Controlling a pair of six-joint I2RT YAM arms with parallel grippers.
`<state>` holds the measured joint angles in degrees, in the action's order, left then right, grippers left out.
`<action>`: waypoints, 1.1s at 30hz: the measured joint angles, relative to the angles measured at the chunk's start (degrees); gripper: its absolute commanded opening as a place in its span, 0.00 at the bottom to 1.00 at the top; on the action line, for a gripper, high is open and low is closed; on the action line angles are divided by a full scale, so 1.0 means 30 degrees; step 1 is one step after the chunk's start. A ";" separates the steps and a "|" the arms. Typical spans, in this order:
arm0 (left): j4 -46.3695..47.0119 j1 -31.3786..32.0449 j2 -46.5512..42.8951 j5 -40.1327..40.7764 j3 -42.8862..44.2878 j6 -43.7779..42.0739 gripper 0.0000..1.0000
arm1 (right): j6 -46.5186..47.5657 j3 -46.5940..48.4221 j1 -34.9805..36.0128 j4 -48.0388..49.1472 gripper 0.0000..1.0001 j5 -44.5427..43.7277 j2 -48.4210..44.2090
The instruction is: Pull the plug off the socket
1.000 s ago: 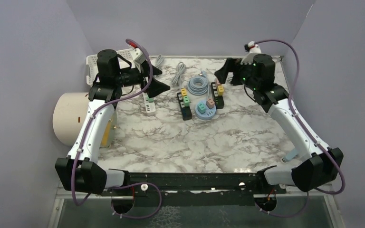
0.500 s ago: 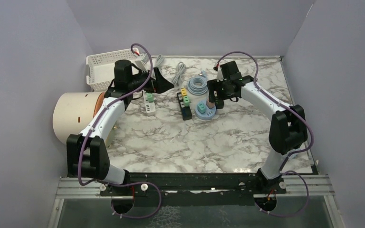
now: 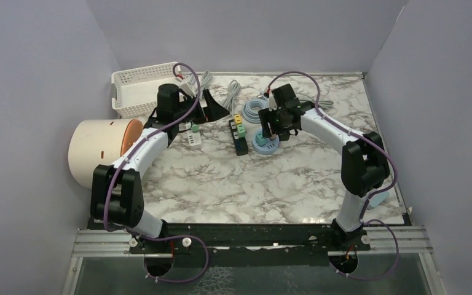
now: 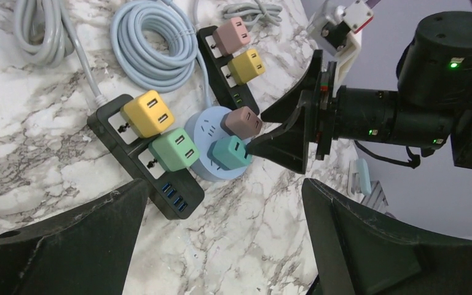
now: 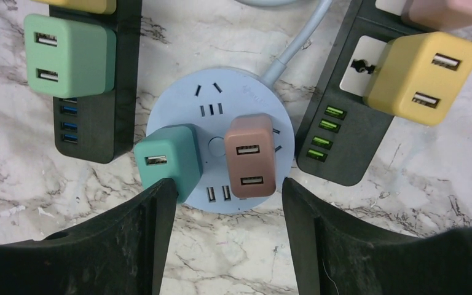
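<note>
A round blue socket hub lies on the marble table, also seen from above. A teal plug and a brown plug sit in it. My right gripper is closing and hovers just over the hub. Its left finger is beside the teal plug and its right finger is just right of the brown plug. I cannot tell if it touches them. My left gripper is open and empty. It is in the air to the left of the strips and looks across at the hub.
A black strip with yellow and green plugs lies left of the hub. A second black strip with pink and yellow plugs lies to its right. A white strip, coiled cables, a white basket and a large cylinder stand at the back left.
Both arms have reached out from raised poses. My right gripper has come down and to the left over the round hub. My left gripper has come down and turned.
</note>
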<state>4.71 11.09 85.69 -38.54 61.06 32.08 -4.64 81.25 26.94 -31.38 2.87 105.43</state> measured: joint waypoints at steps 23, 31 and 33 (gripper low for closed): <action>-0.0087 0.0721 0.0029 0.0903 -0.0539 0.0233 0.99 | -0.0058 -0.2725 -0.0007 0.3942 0.61 -0.1202 -0.3147; -0.0277 0.0801 0.0168 0.1013 -0.0532 0.0226 0.99 | 0.0721 -0.2055 -0.0007 0.3971 0.60 -0.1151 -0.1370; -0.0335 0.0816 0.0175 0.1020 -0.0510 0.0219 0.99 | 0.0780 -0.1996 -0.0007 0.3869 0.60 -0.1166 -0.0940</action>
<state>3.70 13.54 86.21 -35.48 59.53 32.73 -2.31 75.26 26.92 -19.77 -0.62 102.61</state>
